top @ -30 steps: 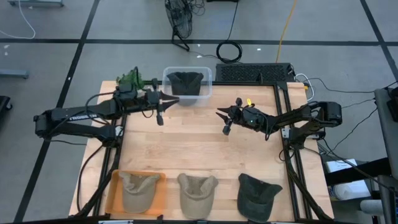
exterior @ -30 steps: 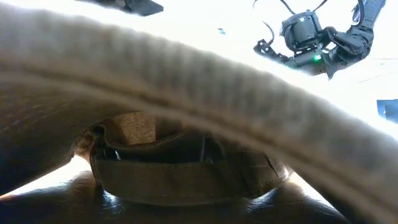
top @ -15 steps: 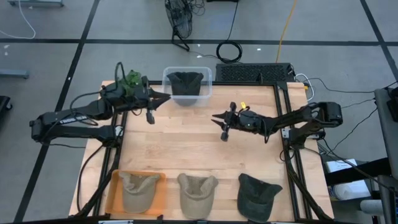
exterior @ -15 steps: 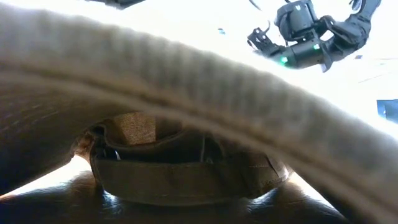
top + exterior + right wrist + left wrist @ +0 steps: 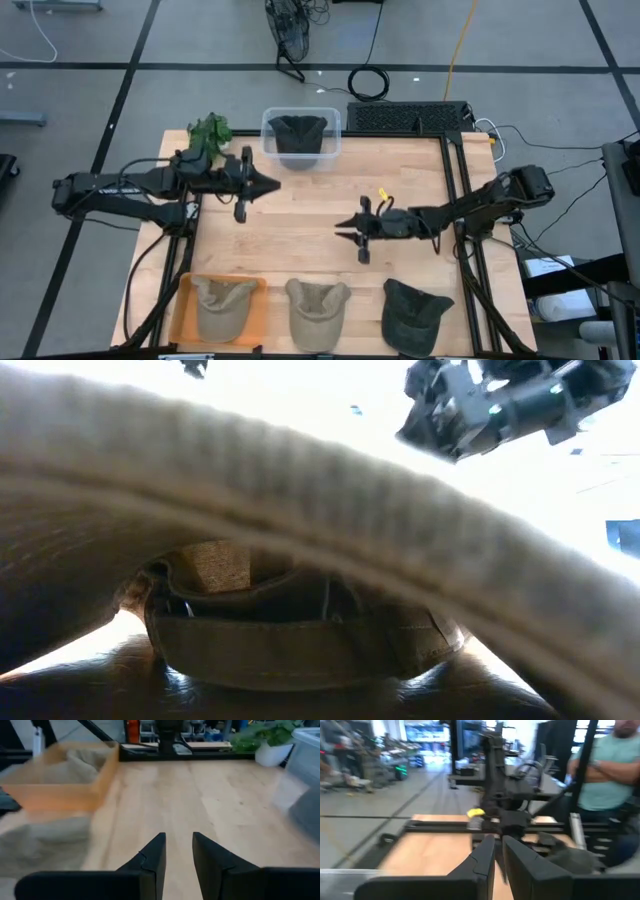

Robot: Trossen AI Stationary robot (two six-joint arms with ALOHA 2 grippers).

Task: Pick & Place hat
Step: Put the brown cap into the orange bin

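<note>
Above the middle of the table (image 5: 300, 215), the right gripper (image 5: 352, 229) hangs slightly spread and empty near three hats (image 5: 318, 310) lining the near edge, while the left gripper (image 5: 262, 184), nearly pressed together, moves beside the clear bin (image 5: 301, 138)

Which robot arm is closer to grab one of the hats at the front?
Probably the right. Its tool hangs open and empty over the middle of the table. The left tool is farther back, near the clear bin, nearly shut.

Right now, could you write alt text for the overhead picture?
Two dark robot arms reach over a wooden table, the left hand and right hand both empty. Three hats line the near edge; a fourth sits in a clear bin.
</note>
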